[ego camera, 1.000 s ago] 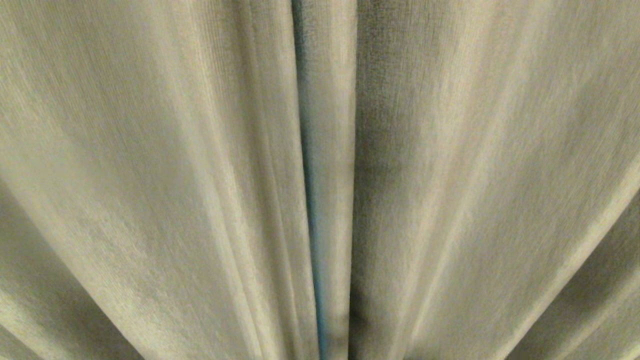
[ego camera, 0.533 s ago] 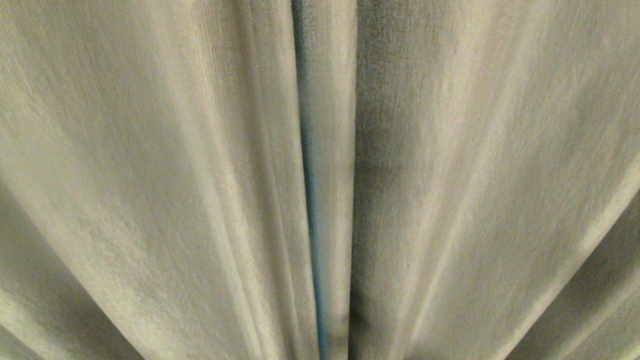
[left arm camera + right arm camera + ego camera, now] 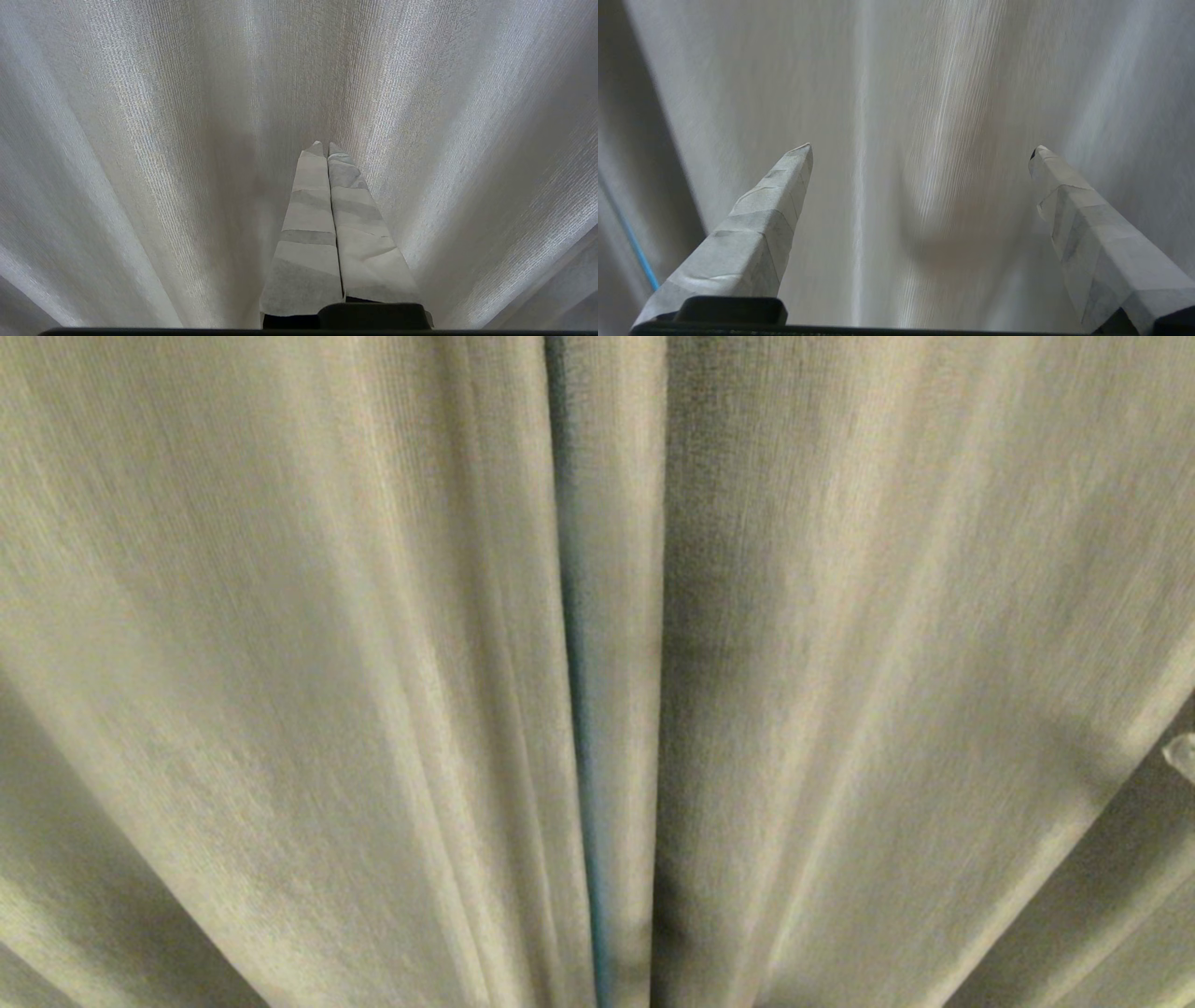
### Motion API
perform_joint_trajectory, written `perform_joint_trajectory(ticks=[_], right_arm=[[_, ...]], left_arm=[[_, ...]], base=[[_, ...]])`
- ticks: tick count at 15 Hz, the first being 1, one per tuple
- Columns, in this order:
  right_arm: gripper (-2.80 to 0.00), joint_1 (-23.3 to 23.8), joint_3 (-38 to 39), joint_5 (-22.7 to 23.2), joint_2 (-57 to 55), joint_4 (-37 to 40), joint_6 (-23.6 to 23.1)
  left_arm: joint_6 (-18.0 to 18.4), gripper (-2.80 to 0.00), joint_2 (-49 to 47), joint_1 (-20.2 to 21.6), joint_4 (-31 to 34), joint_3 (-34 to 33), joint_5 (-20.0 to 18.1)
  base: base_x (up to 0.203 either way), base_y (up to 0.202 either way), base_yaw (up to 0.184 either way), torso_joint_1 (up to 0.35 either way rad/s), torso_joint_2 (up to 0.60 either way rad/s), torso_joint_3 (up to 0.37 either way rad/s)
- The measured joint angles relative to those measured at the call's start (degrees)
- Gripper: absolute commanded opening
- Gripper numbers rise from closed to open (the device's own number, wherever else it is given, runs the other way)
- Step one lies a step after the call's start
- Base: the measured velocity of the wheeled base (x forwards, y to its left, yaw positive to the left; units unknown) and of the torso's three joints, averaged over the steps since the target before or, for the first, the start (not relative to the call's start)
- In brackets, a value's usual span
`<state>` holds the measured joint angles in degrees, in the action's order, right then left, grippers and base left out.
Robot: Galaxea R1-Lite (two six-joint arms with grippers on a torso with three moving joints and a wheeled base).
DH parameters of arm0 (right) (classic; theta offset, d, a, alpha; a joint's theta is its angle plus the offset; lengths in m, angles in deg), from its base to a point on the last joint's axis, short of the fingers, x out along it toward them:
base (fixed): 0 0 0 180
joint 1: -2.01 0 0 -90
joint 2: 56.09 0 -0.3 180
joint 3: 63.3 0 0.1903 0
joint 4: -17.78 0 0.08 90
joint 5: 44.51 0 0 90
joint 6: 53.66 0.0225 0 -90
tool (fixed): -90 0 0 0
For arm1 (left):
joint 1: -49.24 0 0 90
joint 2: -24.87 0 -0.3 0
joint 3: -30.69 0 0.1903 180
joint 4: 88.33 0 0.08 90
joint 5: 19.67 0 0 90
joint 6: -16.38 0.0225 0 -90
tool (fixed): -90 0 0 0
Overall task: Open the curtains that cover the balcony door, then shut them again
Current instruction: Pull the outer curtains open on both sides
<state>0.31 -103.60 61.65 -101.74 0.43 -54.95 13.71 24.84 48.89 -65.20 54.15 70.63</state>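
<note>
Two curtain panels [image 3: 280, 663] hung side by side in the head view, meeting at one narrow gap [image 3: 579, 709] that showed bluish. Two grippers appeared, one per wrist view, each with two taped fingers [image 3: 756, 224]. A pale tip at the head view's right edge was possibly a finger

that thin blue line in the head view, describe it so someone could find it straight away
The beige-grey curtains fill the whole head view, their pleats fanning out from the bottom centre. Just left of centre, where two panels meet, runs the narrow blue strip from top to bottom. It is the only blue among the grey-beige folds.
</note>
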Motion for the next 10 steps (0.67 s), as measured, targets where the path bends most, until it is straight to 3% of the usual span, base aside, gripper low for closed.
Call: perform_joint_trajectory(ticks=[10], right_arm=[[0.0,0.23,-9.3,-0.28,-16.07,-7.55,-0.08]], left_arm=[[0.0,-2.8,0.0,0.0,0.0,0.0,0.0]], base=[[0.0,0.0,0.0,0.0,0.0,0.0]])
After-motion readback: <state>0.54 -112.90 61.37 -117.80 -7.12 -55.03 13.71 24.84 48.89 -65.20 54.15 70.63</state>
